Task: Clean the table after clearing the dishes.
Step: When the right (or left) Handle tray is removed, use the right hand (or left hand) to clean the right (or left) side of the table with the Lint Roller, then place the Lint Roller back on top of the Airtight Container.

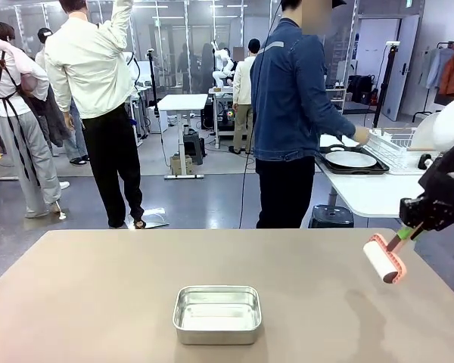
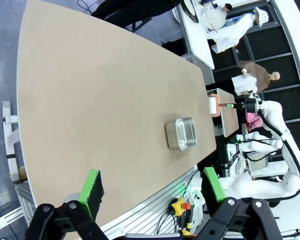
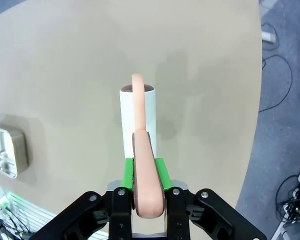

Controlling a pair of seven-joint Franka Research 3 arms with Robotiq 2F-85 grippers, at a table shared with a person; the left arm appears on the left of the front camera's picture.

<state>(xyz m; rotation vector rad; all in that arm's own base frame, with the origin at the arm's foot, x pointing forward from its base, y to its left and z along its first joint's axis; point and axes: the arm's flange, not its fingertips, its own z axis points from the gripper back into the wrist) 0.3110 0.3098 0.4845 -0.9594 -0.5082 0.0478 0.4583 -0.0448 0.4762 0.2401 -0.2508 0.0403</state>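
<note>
The beige-brown table (image 1: 98, 287) spreads across the front view. Above its right edge, my right gripper (image 1: 408, 231) is shut on the pink handle of a white lint roller (image 1: 384, 259), whose roll hangs a little above the tabletop. In the right wrist view the roller (image 3: 137, 117) points away from the gripper (image 3: 145, 172) over the table (image 3: 65, 60). My left gripper (image 2: 152, 187) is open and holds nothing, well off the table (image 2: 90, 100). A white plate on a black tray, one of the dishes (image 1: 352, 159), sits on the smaller white table behind.
A shallow steel pan (image 1: 216, 314) stands near the table's front middle, also seen as the pan (image 2: 181, 133) and the pan (image 3: 5, 152). A person in a denim jacket (image 1: 291, 113) stands at the white table (image 1: 371, 193), hand at a white rack (image 1: 397, 144).
</note>
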